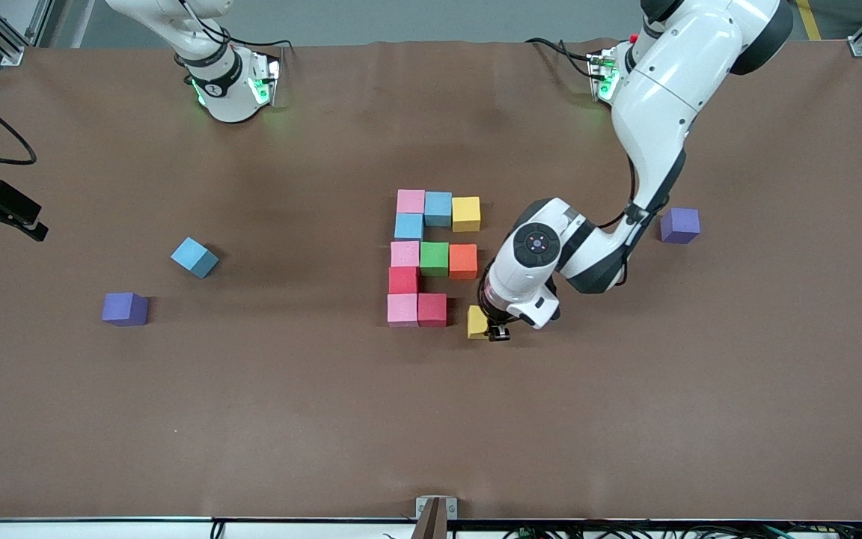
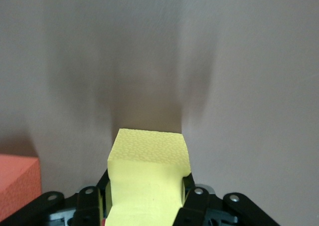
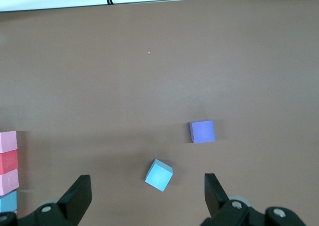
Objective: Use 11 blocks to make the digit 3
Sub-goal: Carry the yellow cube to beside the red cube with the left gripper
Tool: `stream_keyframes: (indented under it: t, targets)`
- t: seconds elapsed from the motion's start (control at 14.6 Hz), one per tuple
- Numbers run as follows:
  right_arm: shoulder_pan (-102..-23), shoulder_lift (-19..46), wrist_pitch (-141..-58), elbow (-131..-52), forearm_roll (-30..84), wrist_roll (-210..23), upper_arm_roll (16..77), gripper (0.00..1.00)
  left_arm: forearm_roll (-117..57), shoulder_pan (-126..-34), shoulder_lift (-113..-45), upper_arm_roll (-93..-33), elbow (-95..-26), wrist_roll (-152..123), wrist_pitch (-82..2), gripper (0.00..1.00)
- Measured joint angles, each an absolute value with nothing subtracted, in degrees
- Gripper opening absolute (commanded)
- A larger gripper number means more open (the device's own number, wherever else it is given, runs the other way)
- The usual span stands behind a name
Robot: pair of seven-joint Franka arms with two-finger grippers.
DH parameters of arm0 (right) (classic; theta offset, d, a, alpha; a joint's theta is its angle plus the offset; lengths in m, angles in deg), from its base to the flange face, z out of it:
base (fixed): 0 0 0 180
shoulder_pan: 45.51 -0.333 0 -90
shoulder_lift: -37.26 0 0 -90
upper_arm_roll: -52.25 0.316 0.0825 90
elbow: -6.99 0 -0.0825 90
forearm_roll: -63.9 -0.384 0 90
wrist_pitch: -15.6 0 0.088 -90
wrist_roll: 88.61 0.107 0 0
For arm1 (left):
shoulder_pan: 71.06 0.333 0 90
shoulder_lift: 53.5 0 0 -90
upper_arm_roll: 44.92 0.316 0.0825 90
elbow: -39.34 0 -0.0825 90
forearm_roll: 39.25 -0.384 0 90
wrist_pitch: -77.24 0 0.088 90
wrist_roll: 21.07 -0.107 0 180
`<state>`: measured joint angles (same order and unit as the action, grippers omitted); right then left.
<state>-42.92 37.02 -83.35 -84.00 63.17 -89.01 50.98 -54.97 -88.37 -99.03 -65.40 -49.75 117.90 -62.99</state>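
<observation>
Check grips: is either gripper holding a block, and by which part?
The left gripper is shut on a yellow cube, fingers on two opposite side faces, beside the figure's nearest row. The right gripper is open and holds nothing.

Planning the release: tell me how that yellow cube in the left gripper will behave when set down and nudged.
The yellow cube looks like matte foam, so it is probably light and slightly squashy. The left gripper pinches it without visible slipping. Its flat faces should make it slide rather than roll, though a high push might tip it.

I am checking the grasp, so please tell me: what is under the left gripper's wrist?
A yellow cube, pinched in the left gripper, beside the red cube that ends the nearest row. The wrist covers part of the cube, and whether it touches the table is hidden.
</observation>
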Motion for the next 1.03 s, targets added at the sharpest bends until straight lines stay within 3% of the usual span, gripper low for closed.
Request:
stream_keyframes:
  t: [1.03]
  targets:
    - [-42.9,37.0,-81.6,-84.7,63.4,-89.0,50.9,1.0,-54.3,-91.9,-101.1,-65.4,-46.2,118.0,-60.2,0.27]
